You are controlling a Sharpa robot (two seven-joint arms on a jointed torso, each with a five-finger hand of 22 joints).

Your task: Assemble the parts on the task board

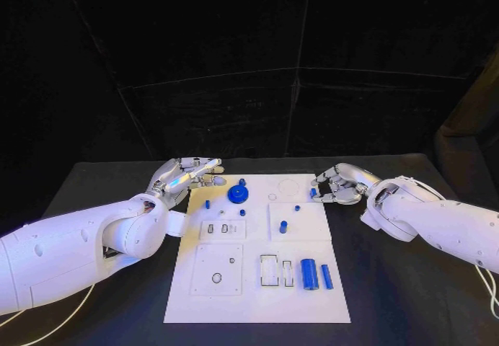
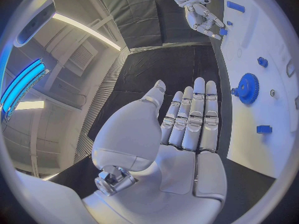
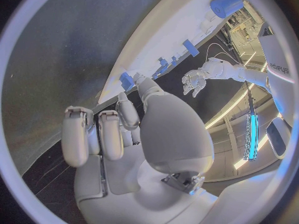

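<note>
The white task board (image 1: 258,303) lies in the middle of the black table. A blue gear (image 1: 238,193) sits near its far left corner, with small blue pegs (image 1: 242,213) around it. A blue cylinder (image 1: 308,274) and a blue bar (image 1: 327,276) lie at the near right. My left hand (image 1: 187,175) hovers at the board's far left corner, fingers stretched out and holding nothing; its palm (image 2: 181,149) faces back toward my body. My right hand (image 1: 338,184) is at the board's far right edge, fingers curled, pinching a small blue part (image 1: 313,192) (image 3: 126,79).
Rectangular and round recesses (image 1: 275,269) are cut into the board's near half. Black table (image 1: 104,187) surrounds the board, and a dark curtain hangs behind. White cables (image 1: 484,281) trail beside my arms at both sides.
</note>
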